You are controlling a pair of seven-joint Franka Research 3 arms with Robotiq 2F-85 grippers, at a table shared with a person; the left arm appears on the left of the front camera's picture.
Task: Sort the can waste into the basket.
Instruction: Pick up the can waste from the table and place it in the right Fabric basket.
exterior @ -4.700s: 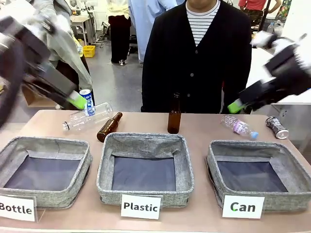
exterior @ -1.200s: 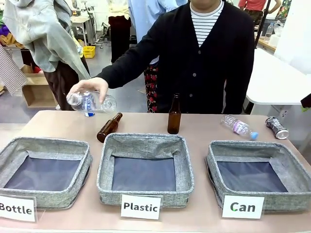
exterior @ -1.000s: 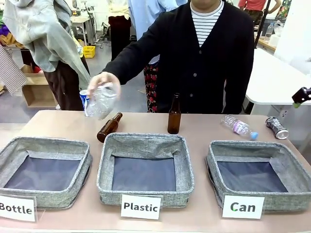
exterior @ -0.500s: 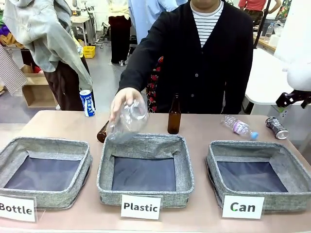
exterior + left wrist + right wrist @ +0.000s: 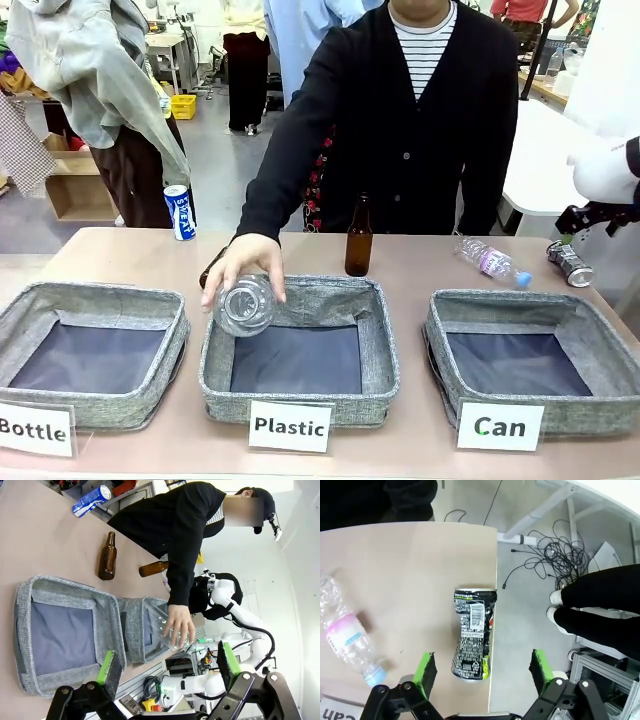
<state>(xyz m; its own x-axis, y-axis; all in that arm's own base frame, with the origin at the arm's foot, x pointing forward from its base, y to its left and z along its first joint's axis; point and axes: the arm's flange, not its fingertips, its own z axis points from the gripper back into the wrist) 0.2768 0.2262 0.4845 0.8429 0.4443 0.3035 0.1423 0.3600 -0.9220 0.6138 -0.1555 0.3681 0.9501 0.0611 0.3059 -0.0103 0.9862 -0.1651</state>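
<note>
The crushed silver and dark can [image 5: 570, 262] [image 5: 472, 632] lies at the table's far right, close to the edge. My right gripper [image 5: 578, 228] [image 5: 482, 669] hangs open just above it, green pads either side of the can's near end, touching nothing. The blue and white "SWEAT" can [image 5: 180, 212] [image 5: 92, 500] stands upright at the back left edge. The grey "Can" basket [image 5: 505, 298] sits front right with nothing on its dark floor. My left gripper [image 5: 167, 665] is open, high above the table.
A person's hand [image 5: 240, 262] holds a clear plastic bottle [image 5: 244, 305] over the "Plastic" basket [image 5: 380, 340]. A brown bottle [image 5: 359, 238] stands mid-table. Another clear bottle [image 5: 490, 262] [image 5: 345, 630] lies beside the crushed can. The "Bottle" basket [image 5: 30, 300] sits front left.
The person's hand carried the clear bottle from the back left down to the "Plastic" basket, uncovering the blue can. My right gripper came in at the right edge, over the crushed can.
</note>
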